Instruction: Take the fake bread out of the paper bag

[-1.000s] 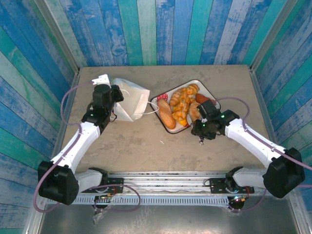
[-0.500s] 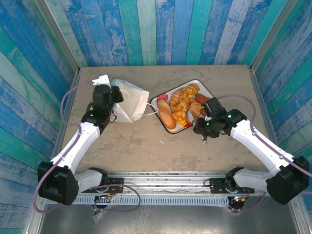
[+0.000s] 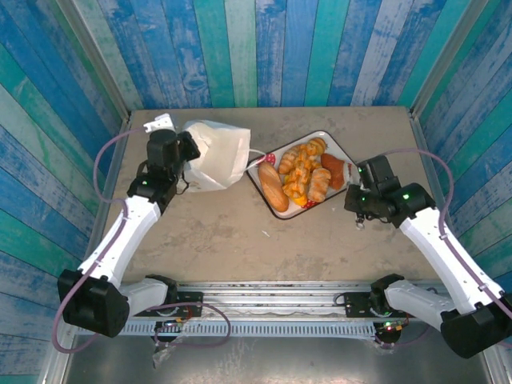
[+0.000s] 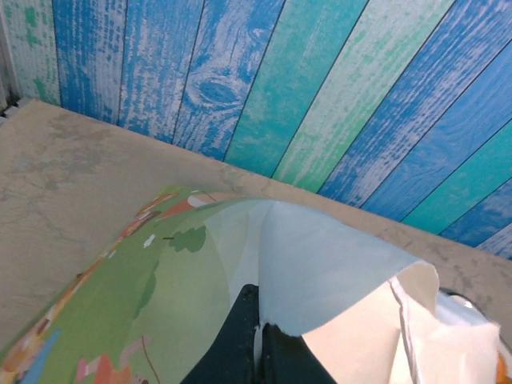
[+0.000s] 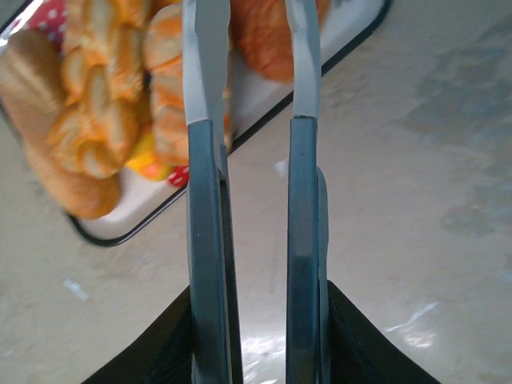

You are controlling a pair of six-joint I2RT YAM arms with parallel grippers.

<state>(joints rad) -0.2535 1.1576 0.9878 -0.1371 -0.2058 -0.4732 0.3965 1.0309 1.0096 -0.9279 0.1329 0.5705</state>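
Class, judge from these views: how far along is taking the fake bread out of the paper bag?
Done: several pastries lie on the tray. In hand: the left gripper pinches the paper bag; the right gripper hangs empty beside the tray. Left: whether bread remains inside cannot be told.

This looked like a robotics lab's test cell rather than a home: a beige desk boxed in by blue-green plank walls, perhaps printed panels, and a metal rail carrying cabled arms.
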